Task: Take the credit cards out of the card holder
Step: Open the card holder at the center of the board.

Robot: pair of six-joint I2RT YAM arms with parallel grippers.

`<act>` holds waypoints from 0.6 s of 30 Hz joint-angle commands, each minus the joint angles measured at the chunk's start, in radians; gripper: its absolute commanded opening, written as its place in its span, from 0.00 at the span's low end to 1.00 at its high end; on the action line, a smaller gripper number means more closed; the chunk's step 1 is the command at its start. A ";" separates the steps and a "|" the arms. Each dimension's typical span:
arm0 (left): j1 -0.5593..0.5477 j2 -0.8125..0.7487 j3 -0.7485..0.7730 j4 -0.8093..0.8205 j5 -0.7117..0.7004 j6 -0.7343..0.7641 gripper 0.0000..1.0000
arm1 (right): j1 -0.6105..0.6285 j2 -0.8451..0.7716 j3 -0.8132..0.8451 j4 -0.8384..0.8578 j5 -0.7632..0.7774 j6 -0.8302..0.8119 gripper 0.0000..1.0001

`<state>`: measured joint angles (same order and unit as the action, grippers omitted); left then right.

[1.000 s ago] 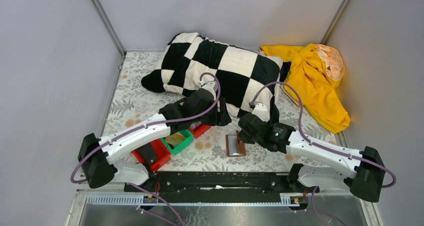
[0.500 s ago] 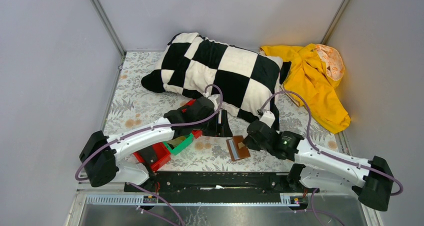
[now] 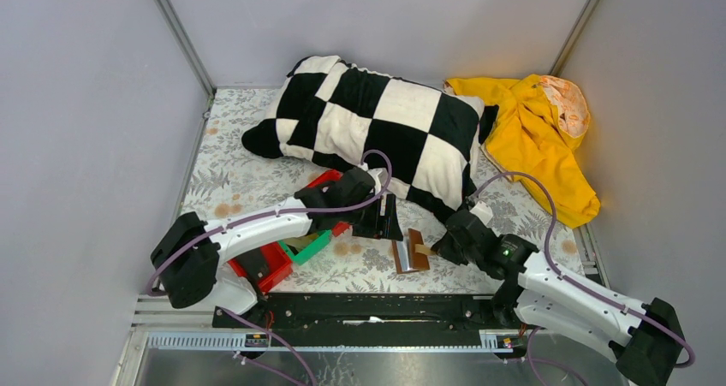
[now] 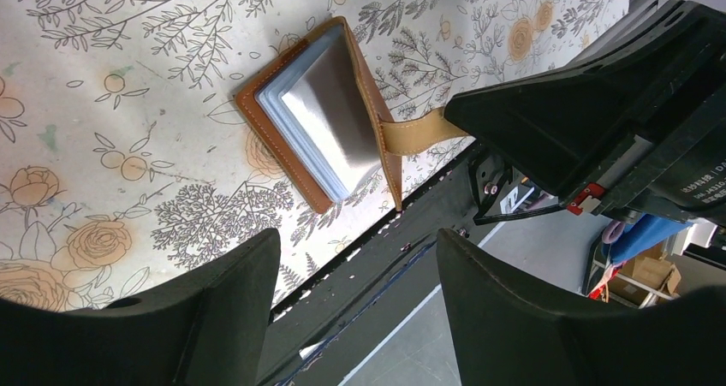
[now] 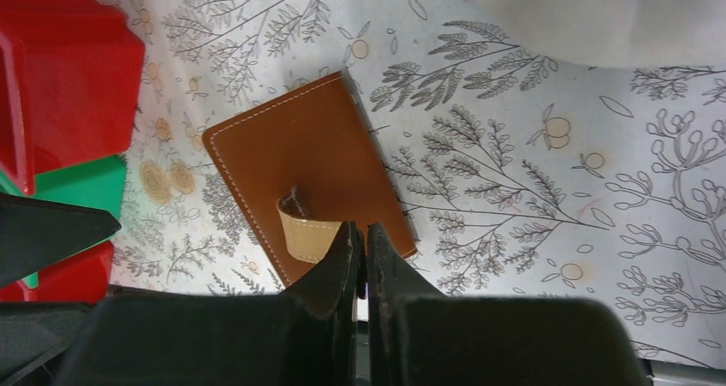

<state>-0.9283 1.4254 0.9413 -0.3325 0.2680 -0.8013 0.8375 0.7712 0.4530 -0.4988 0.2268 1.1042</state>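
Note:
The card holder (image 3: 404,254) is a small brown wallet lying on the floral cloth between the two arms. In the left wrist view the card holder (image 4: 318,116) is partly open, showing shiny pale grey-blue inner faces; no separate card shows. My right gripper (image 3: 435,249) is shut on its tan strap (image 5: 304,229), with the jaws (image 5: 360,229) pinched on the strap's end, and the brown cover (image 5: 300,168) is tilted up. My left gripper (image 3: 383,220) is open and empty, just left of and behind the holder, with wide-apart fingers (image 4: 218,309).
A red bin (image 3: 267,266), a green bin (image 3: 310,247) and a second red bin (image 3: 327,183) sit under the left arm. A checkered pillow (image 3: 377,121) and a yellow garment (image 3: 539,138) lie behind. A black rail (image 3: 368,307) runs along the near edge.
My right gripper has pulled back to the right with the strap, while the card holder has stayed in about the same place. My left gripper has moved down toward the holder.

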 commanded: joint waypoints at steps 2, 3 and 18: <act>-0.011 0.024 0.008 0.062 0.036 0.012 0.72 | -0.033 0.030 0.002 -0.086 0.042 -0.030 0.00; -0.013 0.029 0.010 0.063 0.037 0.010 0.72 | -0.043 0.038 0.006 -0.096 0.036 -0.039 0.00; -0.030 0.053 0.034 0.075 0.044 0.014 0.72 | -0.130 0.114 -0.007 -0.201 0.056 -0.075 0.00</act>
<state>-0.9501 1.4620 0.9417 -0.3115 0.2928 -0.8013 0.7265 0.8597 0.4526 -0.6353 0.2409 1.0424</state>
